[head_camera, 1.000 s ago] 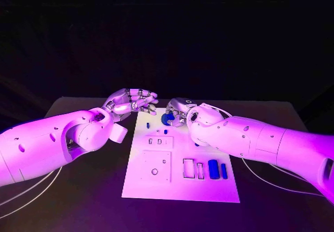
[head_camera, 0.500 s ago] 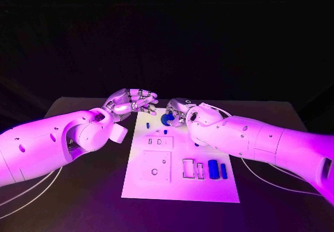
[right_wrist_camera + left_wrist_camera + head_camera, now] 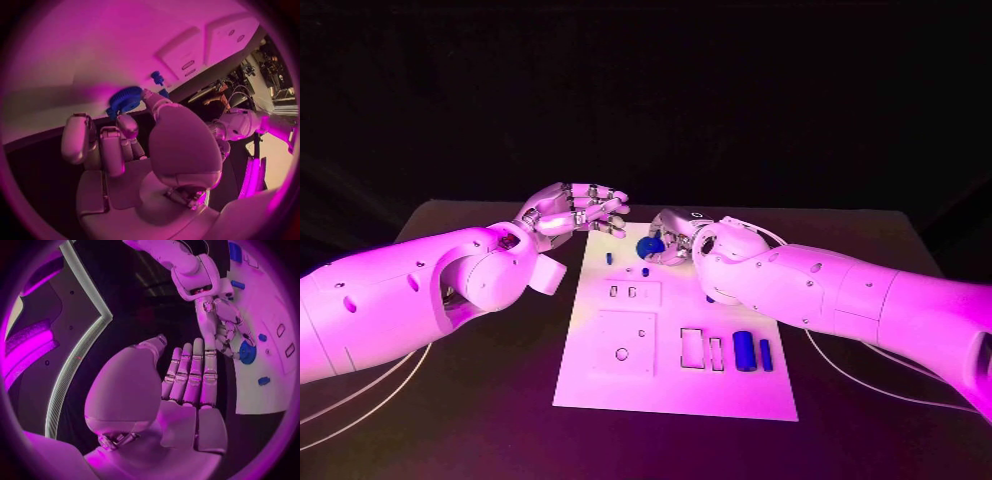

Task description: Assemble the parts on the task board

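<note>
Slight drift of right hand (image 3: 678,238) noted; blue gear (image 3: 649,243) kept at its fingertips.
Gear is pinched for seating on task board (image 3: 678,390); left hand (image 3: 574,210) is held curled, empty.

We judge this a robotics lab or demonstration stand rather than a home or shop. A dark desk (image 3: 473,400) stands against a black, unlit backdrop under coloured stage-type lighting. On it lies a white task board (image 3: 678,385) with cut-out recesses and small blue parts (image 3: 743,351), a test fixture. Loose cables (image 3: 358,395) trail across the desk. We note framed panelling with a pale edge strip (image 3: 78,355) beside the rig.
</note>
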You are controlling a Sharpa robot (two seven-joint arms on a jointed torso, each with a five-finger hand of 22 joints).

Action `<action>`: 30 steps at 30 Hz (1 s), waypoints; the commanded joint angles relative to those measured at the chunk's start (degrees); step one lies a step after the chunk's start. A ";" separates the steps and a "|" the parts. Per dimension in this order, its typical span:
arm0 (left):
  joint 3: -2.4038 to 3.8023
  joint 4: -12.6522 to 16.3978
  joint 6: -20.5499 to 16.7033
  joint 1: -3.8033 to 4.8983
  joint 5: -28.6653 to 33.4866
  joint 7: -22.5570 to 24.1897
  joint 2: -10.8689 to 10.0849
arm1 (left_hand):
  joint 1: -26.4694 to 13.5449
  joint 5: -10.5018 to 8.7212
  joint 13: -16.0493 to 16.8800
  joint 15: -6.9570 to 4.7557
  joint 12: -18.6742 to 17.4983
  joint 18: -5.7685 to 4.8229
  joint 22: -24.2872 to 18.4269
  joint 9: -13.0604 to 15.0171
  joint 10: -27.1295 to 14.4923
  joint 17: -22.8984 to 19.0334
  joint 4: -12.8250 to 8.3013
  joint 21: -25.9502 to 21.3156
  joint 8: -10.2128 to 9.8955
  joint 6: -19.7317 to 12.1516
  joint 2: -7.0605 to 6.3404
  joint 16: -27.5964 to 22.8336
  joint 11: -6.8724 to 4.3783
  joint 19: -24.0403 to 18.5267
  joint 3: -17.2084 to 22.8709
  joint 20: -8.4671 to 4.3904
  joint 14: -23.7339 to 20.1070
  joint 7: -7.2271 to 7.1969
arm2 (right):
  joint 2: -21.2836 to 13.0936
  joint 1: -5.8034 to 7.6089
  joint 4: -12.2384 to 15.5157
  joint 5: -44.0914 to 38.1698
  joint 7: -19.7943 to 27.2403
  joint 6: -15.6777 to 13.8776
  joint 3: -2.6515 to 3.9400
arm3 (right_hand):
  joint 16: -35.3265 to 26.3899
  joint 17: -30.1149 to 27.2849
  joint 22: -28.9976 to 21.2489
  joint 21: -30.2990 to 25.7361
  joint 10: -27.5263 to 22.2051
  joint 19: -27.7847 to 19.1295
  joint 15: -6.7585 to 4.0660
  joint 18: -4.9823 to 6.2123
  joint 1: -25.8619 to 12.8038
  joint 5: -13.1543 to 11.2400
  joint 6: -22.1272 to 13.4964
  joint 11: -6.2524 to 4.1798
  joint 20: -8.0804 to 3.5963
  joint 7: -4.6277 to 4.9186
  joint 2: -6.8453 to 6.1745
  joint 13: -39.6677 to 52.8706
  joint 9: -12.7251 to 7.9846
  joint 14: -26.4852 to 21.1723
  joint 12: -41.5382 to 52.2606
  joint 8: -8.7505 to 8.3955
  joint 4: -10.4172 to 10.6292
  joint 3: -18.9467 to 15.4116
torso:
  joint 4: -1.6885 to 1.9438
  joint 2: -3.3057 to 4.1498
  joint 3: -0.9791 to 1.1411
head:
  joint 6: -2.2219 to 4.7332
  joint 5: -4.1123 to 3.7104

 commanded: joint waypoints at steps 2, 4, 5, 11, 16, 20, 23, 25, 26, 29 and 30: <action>0.03 0.09 0.41 0.04 -0.08 0.37 0.03 | -0.08 -0.19 -0.09 -0.01 -0.39 0.32 -0.05 -0.10 -0.23 -0.05 0.13 0.08 -0.24 -0.07 0.67 -0.39 0.26 0.36 -0.28 0.03 0.55 2.80 | -0.92 -0.04 0.39 1.19 0.64 -1.09 -0.03 | 0.09 7.29 0.10 -0.26 -0.05 -0.10 0.36 -0.20 0.10 0.26 0.64 -0.11 0.26 0.08 0.69 0.13 -0.05 4.20 0.03 -0.26 0.09 -0.18 | -0.07 -0.04 0.00 | 0.01 0.13; 0.03 0.08 0.42 0.04 -0.08 0.38 -0.01 | -0.08 -0.19 -0.09 -0.01 -0.39 0.32 -0.05 -0.10 -0.23 -0.05 0.13 0.08 -0.24 -0.07 0.67 -0.39 0.26 0.36 -0.28 0.03 0.55 2.80 | -1.70 -0.04 1.13 1.57 1.27 -3.14 -0.02 | 0.24 7.59 0.51 0.09 0.56 0.20 0.26 -0.30 0.56 0.30 1.46 -0.25 0.21 -0.09 1.10 0.92 0.04 4.27 0.53 0.00 0.15 0.09 | -0.08 -0.05 0.02 | 0.07 0.13; 0.03 0.06 0.42 0.04 -0.08 0.39 -0.04 | -0.08 -0.19 -0.09 -0.01 -0.39 0.32 -0.05 -0.10 -0.23 -0.05 0.13 0.08 -0.24 -0.07 0.67 -0.39 0.26 0.36 -0.28 0.03 0.55 2.80 | -2.04 -0.03 1.47 1.78 1.62 -4.12 -0.01 | 0.27 7.65 0.65 0.21 0.70 0.29 0.23 -0.33 0.66 0.29 1.68 -0.29 0.18 -0.15 1.16 1.10 0.05 4.29 0.64 0.07 0.17 0.15 | -0.10 -0.06 0.03 | 0.11 0.15; 0.03 -0.14 0.40 0.03 -0.08 0.42 -0.19 | -0.08 -0.19 -0.09 -0.01 -0.39 0.32 -0.05 -0.10 -0.23 -0.05 0.13 0.08 -0.24 -0.07 0.67 -0.39 0.26 0.36 -0.28 0.03 0.55 2.80 | -4.48 0.18 4.09 4.91 5.61 -10.73 0.16 | 0.36 7.80 0.80 0.30 0.88 0.42 0.11 -0.35 1.56 0.28 1.84 -0.40 0.07 -0.22 0.94 1.34 -0.03 4.34 0.78 -0.07 -0.27 0.43 | -0.36 -0.14 0.13 | 0.25 0.25; 0.03 -0.39 0.44 0.03 -0.08 0.44 -0.17 | -0.08 -0.19 -0.09 -0.01 -0.39 0.32 -0.05 -0.10 -0.23 -0.05 0.13 0.08 -0.24 -0.07 0.67 -0.39 0.26 0.36 -0.28 0.03 0.55 2.80 | -6.71 0.85 6.74 8.97 8.90 -13.00 0.51 | 0.40 7.84 0.68 0.08 0.61 0.30 0.16 -0.32 2.36 1.74 1.28 -0.31 0.05 -0.08 0.74 1.19 -0.29 4.34 0.55 -0.68 -0.60 0.78 | -0.24 -0.16 0.13 | 0.63 -0.16; 0.02 -0.51 0.50 0.02 -0.07 0.46 -0.12 | -0.08 -0.19 -0.09 -0.01 -0.39 0.32 -0.05 -0.10 -0.23 -0.05 0.13 0.08 -0.24 -0.07 0.67 -0.39 0.26 0.36 -0.28 0.03 0.55 2.80 | -9.38 1.83 9.35 12.47 9.48 -12.24 0.78 | 0.39 7.82 0.65 0.03 0.60 0.27 0.17 -0.31 2.58 1.92 1.26 -0.30 0.06 -0.07 0.70 1.21 -0.32 4.33 0.54 -0.76 -0.72 0.89 | -0.34 -0.29 0.17 | 0.82 -0.57; 0.01 -0.53 0.62 0.02 -0.05 0.49 -0.12 | -0.08 -0.19 -0.09 -0.01 -0.39 0.32 -0.05 -0.10 -0.23 -0.05 0.13 0.08 -0.24 -0.07 0.67 -0.39 0.26 0.36 -0.28 0.03 0.55 2.80 | -12.49 2.71 11.67 15.17 9.22 -9.98 0.95 | 0.40 7.85 0.68 0.00 0.56 0.26 0.17 -0.31 3.16 2.25 1.41 -0.30 0.06 -0.07 0.77 1.24 -0.36 4.33 0.51 -0.84 -1.04 1.31 | -0.52 -0.50 0.18 | 0.91 -0.77; -0.01 -0.50 0.69 0.01 -0.04 0.51 -0.19 | -0.08 -0.19 -0.09 -0.01 -0.39 0.32 -0.05 -0.10 -0.23 -0.05 0.13 0.08 -0.24 -0.07 0.67 -0.39 0.26 0.36 -0.28 0.03 0.55 2.80 | -15.08 3.28 13.17 16.93 9.17 -7.59 1.01 | 0.40 7.84 0.76 0.05 0.50 0.31 0.17 -0.32 3.43 2.37 1.50 -0.31 0.07 -0.07 0.83 1.18 -0.37 4.33 0.45 -0.86 -1.20 1.54 | -0.77 -0.65 0.24 | 0.96 -0.73; -0.03 -0.48 0.72 0.01 -0.04 0.52 -0.23 | -0.08 -0.19 -0.09 -0.01 -0.39 0.32 -0.05 -0.10 -0.23 -0.05 0.13 0.08 -0.24 -0.07 0.67 -0.39 0.26 0.36 -0.28 0.03 0.55 2.80 | -16.18 3.47 13.71 17.63 9.20 -6.64 1.03 | 0.41 7.84 0.80 0.08 0.53 0.33 0.17 -0.33 3.60 2.45 1.58 -0.32 0.06 -0.08 0.86 1.24 -0.37 4.33 0.47 -0.86 -1.31 1.69 | -0.90 -0.71 0.24 | 0.94 -0.67; -0.07 -0.42 0.78 0.01 -0.03 0.55 -0.37 | -0.11 -0.19 -0.13 0.00 -0.39 0.31 -0.13 -0.11 -0.24 -0.18 0.16 -0.01 -0.28 -0.06 0.70 -0.44 0.27 0.42 -0.33 0.03 0.59 2.80 | -19.67 3.91 15.12 19.77 10.39 -3.35 1.07 | 0.38 7.76 0.79 -0.04 0.24 0.27 0.13 -0.31 4.85 3.22 1.99 -0.36 0.03 -0.09 1.00 0.94 -0.41 4.30 0.16 -0.91 -2.20 2.86 | -1.29 -0.91 0.35 | 0.91 -0.75; -0.08 -0.39 0.80 0.01 -0.03 0.56 -0.43 | -0.11 -0.19 -0.13 0.00 -0.39 0.31 -0.13 -0.11 -0.24 -0.18 0.16 -0.01 -0.28 -0.06 0.70 -0.44 0.27 0.42 -0.33 0.03 0.59 2.80 | -20.92 4.01 15.48 20.60 11.30 -2.08 1.08 | 0.40 7.80 0.89 0.01 0.19 0.32 0.12 -0.33 5.21 3.38 2.05 -0.37 0.03 -0.08 0.89 0.91 -0.44 4.30 0.09 -0.96 -2.53 3.19 | -1.44 -0.97 0.37 | 0.90 -0.76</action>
